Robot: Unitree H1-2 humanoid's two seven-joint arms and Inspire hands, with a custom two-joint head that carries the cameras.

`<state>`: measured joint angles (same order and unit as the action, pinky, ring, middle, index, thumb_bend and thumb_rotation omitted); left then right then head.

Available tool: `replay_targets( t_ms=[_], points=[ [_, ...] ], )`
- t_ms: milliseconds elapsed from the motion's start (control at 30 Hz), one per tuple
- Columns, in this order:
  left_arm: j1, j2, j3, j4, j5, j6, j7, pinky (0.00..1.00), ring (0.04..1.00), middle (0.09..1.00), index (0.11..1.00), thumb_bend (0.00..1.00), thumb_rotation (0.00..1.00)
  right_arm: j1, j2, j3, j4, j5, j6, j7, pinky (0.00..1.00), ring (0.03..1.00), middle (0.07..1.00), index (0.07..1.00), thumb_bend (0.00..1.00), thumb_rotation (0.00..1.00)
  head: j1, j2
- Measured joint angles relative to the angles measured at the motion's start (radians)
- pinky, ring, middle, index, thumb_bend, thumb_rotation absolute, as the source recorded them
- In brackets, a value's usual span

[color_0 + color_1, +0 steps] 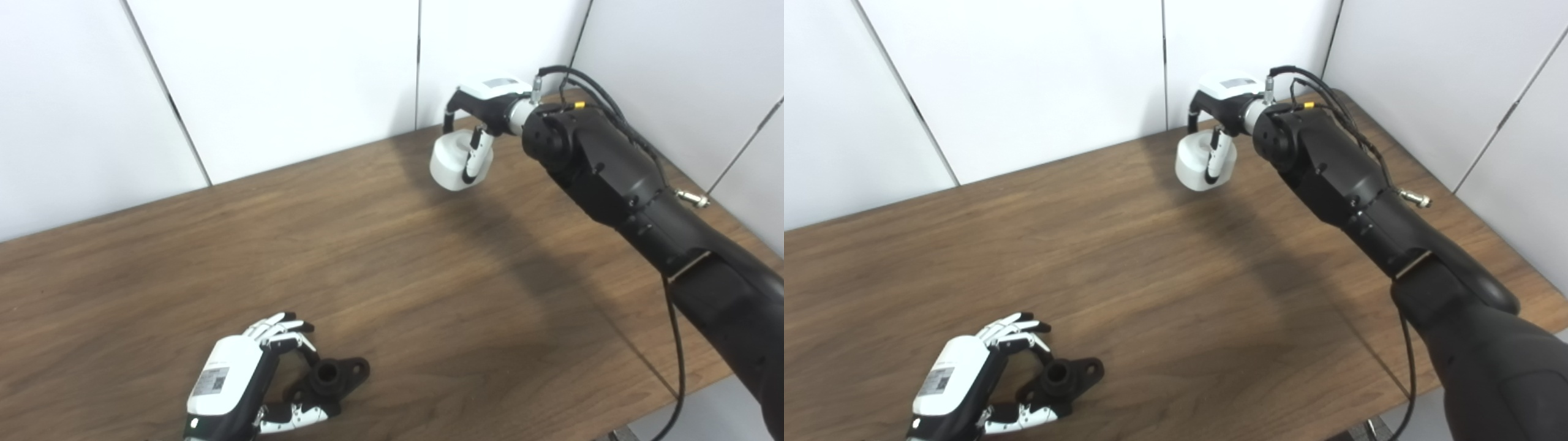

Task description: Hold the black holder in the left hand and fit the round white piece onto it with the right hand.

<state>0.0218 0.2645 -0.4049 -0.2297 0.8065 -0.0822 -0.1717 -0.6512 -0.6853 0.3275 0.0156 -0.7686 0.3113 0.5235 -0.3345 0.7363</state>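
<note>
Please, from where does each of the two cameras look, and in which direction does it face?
Left eye view: on the head, left side, facing down and forward at the wooden table; shows the left hand at the black holder and the right arm.
Right eye view: on the head, slightly to the right, same direction; the right hand grips the round white piece near the wall.
Shared: both show the same table, both hands and both parts, slightly shifted sideways.

Wooden table, white wall panels.
</note>
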Motion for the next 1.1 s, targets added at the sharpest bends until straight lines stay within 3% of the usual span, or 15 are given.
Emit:
replay_targets(
  t_ms=[367,700,1100],
  points=[
    [-0.008,-0.039,-0.020,0.005,0.032,0.041,0.001,0.86,0.874,0.780,0.487,0.52,0.05,0.069,0.012,0.035,-0.349,-0.093,0.000,0.190,0.91,0.946,0.800,0.487,0.52,0.13,0.091,0.032],
    [-0.028,-0.070,-0.046,0.002,0.071,0.096,-0.017,0.87,0.868,0.780,0.487,0.52,0.05,0.111,0.099,0.032,-0.572,-0.128,0.009,0.384,0.89,0.950,0.799,0.485,0.52,0.13,0.152,0.074],
    [-0.041,-0.091,-0.064,-0.004,0.100,0.134,-0.034,0.86,0.861,0.778,0.487,0.52,0.05,0.152,0.188,0.012,-0.680,-0.122,-0.005,0.425,0.92,0.943,0.783,0.484,0.52,0.13,0.178,0.106]
  ],
)
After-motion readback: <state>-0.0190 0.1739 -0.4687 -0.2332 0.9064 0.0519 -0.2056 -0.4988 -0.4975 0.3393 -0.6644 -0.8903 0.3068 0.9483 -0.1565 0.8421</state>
